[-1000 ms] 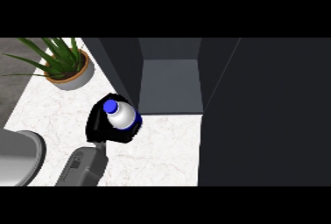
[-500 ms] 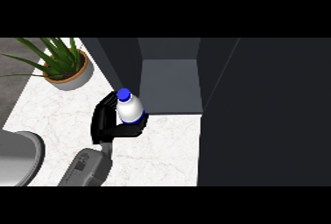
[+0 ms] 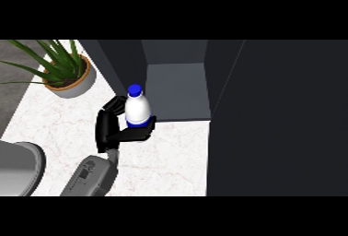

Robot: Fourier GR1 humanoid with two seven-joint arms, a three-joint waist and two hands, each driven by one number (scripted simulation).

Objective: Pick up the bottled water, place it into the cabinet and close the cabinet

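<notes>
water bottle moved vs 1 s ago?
Yes. The water bottle, held in the left hand, has shifted up the view and slightly right, closer to the open cabinet.

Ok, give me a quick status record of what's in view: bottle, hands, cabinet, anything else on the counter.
bottled water: white, blue cap, roughly upright, held just in front of the cabinet opening, not yet inside
left hand: fingers curled round the bottle's lower part
right hand: not in view
cabinet: open, dark interior
door: dark panel at the view's right, apparently swung open
counter: white marbled top
potted plant: upper left, apart from the bottle
grey rounded object: left edge, cannot identify
</notes>
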